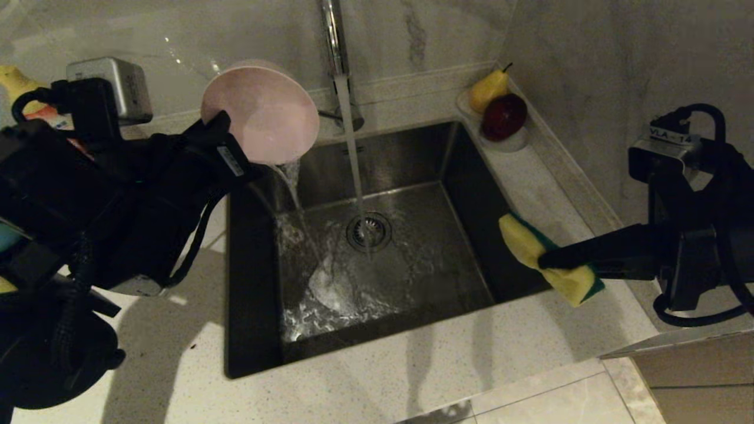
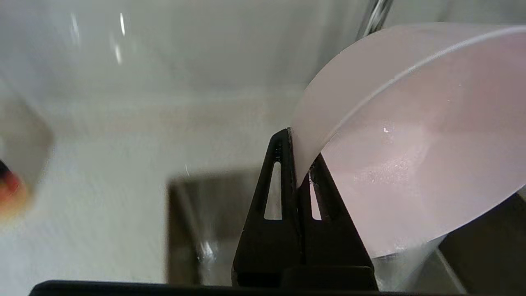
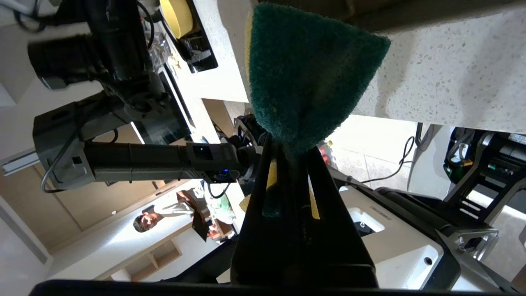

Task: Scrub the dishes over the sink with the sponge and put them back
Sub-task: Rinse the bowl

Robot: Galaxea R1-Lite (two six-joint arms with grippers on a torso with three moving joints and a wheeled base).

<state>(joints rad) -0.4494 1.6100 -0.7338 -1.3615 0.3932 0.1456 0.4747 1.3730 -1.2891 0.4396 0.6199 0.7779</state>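
Observation:
My left gripper (image 1: pixel 227 132) is shut on the rim of the pink bowl (image 1: pixel 262 115) and holds it tipped on its side above the sink's (image 1: pixel 465 247) back left corner. Water spills from the bowl into the basin. In the left wrist view the fingers (image 2: pixel 283 164) pinch the bowl's wall (image 2: pixel 411 156). The yellow and green sponge (image 1: pixel 551 259) sits squeezed in my shut right gripper (image 1: pixel 548 260) over the sink's right edge, apart from the bowl. Its green face (image 3: pixel 308 74) shows at the top middle of the right wrist view. A yellow bowl (image 3: pixel 176 14) shows there on the counter.
The chrome tap (image 1: pixel 333 35) runs a stream onto the drain strainer (image 1: pixel 369 231). A white dish with a pear and a red apple (image 1: pixel 500 115) stands at the back right corner. A yellow bottle (image 1: pixel 17 88) stands far left. A wall rises on the right.

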